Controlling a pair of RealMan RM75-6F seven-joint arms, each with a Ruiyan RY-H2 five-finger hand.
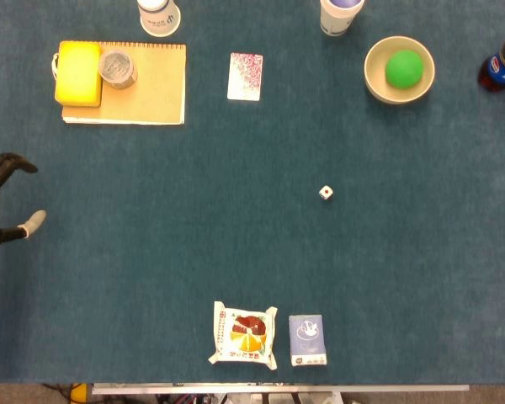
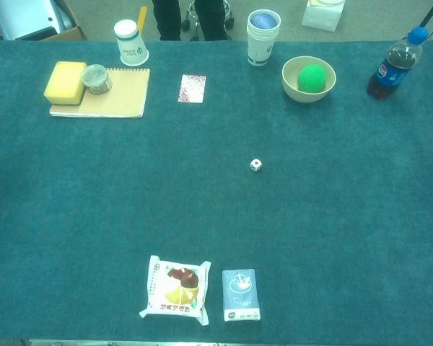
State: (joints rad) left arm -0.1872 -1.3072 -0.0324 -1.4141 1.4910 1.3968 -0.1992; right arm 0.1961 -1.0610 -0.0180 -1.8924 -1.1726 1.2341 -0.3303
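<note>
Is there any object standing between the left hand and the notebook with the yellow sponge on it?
Nothing visible does. The left hand is at the table's left edge, holding nothing, and only bare blue cloth lies between it and the notebook carrying the yellow sponge and a small jar.

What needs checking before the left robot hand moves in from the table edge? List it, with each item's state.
1. Left robot hand holds nothing, fingers apart: ok.
2. Right robot hand in sight: not ok, neither view shows it.
3. Nearest things, the yellow sponge and the small jar, sit steady on the notebook: ok.
4. Cloth between the left robot hand and the notebook bare: ok.
5. Paper cup behind the notebook stands clear of it: cannot tell; they look very close.
</note>
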